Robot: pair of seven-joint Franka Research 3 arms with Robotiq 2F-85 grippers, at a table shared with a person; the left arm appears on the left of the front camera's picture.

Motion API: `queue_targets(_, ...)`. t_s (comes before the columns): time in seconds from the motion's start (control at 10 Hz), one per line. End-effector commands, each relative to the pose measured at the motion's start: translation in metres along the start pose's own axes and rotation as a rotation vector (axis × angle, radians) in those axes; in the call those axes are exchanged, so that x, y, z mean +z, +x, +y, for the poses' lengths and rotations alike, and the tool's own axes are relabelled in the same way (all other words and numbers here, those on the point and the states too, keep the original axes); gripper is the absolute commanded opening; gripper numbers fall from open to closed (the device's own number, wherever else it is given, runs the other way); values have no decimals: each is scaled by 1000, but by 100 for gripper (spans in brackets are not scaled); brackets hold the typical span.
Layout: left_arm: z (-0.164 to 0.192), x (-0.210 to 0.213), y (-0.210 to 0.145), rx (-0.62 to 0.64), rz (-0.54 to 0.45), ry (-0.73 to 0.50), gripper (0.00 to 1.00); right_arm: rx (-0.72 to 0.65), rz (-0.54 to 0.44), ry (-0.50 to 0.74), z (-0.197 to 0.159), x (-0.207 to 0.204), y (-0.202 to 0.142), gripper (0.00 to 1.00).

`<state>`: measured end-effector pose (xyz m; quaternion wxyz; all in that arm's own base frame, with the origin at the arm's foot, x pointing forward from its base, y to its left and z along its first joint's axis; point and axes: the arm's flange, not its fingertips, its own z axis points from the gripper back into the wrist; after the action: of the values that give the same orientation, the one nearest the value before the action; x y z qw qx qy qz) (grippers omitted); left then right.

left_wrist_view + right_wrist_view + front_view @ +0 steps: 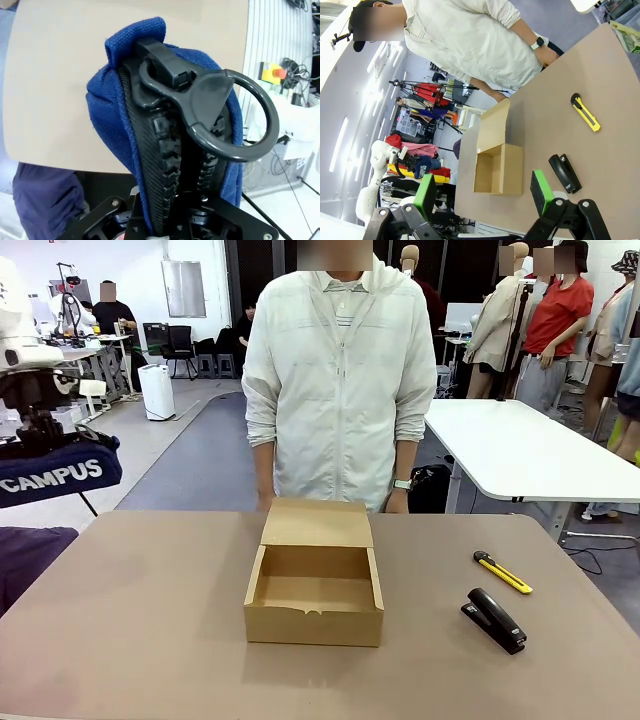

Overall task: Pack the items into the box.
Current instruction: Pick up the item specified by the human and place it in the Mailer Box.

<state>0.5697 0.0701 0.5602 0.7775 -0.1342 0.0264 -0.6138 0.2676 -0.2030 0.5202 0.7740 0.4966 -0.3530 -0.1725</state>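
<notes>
Navy pouch (pixel 58 476), brown box (pixel 314 626)

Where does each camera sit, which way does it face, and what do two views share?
Front: fixed on the robot's side, facing across the table at the person; left hand holds the navy CAMPUS pouch.
Left wrist: on the left arm, looking along its hand at the pouch's zipper, table beyond.
Right wrist: on the right arm, rolled, facing table and person; right hand open, green pads at bottom.
Shared: front and right wrist both show the cardboard box, utility knife, stapler.
</notes>
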Motion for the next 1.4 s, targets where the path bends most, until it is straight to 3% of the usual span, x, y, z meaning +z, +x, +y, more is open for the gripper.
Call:
queue_targets(0.0,9,-14,4,-10,-1,-27,0,24,-21,32,1,-2,3,100)
queue_targets(0.4,13,-22,8,-11,7,-39,0,24,-21,32,1,-2,3,100)
queue_targets(0.5,-2,-30,44,60,31,-42,0,24,-21,32,1,-2,3,100)
queue_targets(0.6,-33,-48,97,-75,-9,-71,0,24,-21,32,1,-2,3,100)
queue_targets(0.7,-67,-69,148,-193,33,-131,0,24,-21,32,1,-2,3,100)
queue_targets(0.8,-90,-91,203,-221,67,-153,0,24,-21,32,1,-2,3,100)
queue_targets(0.9,-100,-109,250,-177,-13,-117,0,24,-21,32,1,-2,3,100)
queue_targets(1.0,-108,-133,292,-189,-12,-177,0,24,-21,32,1,-2,3,100)
queue_targets(1.3,-119,-186,381,-118,-106,-81,0,24,-21,32,1,-2,3,100)
